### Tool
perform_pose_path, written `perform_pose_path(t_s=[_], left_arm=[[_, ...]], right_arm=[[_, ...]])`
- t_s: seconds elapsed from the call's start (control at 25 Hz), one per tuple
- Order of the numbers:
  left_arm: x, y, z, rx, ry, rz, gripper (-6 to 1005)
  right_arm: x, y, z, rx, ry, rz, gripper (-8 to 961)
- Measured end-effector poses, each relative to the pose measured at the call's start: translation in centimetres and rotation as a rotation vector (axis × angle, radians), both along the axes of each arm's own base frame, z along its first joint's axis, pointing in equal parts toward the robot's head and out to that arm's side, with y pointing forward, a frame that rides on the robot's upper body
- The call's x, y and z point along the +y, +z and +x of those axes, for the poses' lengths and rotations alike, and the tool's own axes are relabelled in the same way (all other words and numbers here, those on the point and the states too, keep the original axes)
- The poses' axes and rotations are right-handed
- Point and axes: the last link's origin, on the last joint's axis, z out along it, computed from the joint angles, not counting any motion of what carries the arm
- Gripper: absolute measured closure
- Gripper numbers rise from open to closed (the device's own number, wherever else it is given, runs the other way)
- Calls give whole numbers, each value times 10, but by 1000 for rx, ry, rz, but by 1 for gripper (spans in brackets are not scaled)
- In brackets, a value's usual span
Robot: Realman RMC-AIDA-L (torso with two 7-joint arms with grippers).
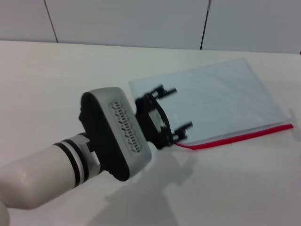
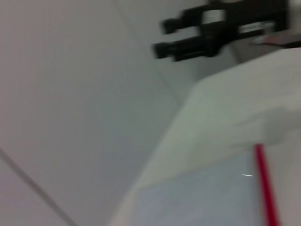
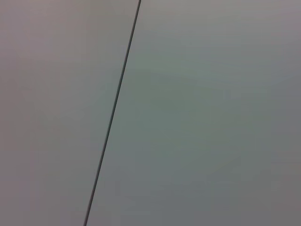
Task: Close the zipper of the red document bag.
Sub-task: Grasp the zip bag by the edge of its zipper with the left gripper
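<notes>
The red document bag point(image 1: 221, 96) lies flat on the white table, a pale translucent pouch at the centre right. Its zipper point(image 1: 235, 137), a thin red strip, runs along the long edge nearest me. My left gripper point(image 1: 179, 108) is open over the bag's left end, one black fingertip point(image 1: 188, 125) well above the zipper's left end, nothing between the fingers. The left wrist view shows the bag point(image 2: 207, 197) and the zipper point(image 2: 265, 188). Farther off in that view my right gripper point(image 2: 161, 36) hangs beyond the table's edge, blurred.
The white table point(image 1: 56, 84) stretches wide to the left and front of the bag. Grey wall panels point(image 1: 127, 23) stand behind it. The right wrist view shows only wall with a dark seam point(image 3: 113, 113).
</notes>
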Motion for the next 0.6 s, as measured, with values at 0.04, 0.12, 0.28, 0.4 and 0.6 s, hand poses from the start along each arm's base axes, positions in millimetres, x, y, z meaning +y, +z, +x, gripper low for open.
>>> perform_pose_path(t_s=[0.04,0.12,0.28,0.4,0.6], left_arm=[[-2,0,1,15,1,-32,200],[-6,2,3,41,17,-110,202],[-7,7,2,72,60,-195,202],[-3,7,-1,113,114,-232,203],[5,8,-4,150,160,-226,203]], right_arm=[[0,0,0,0,0,0,272],[0,0,0,0,0,0,272],[0,0,0,0,0,0,272],[0,0,0,0,0,0,271],[1,0,-1,-1,4,-1,272]])
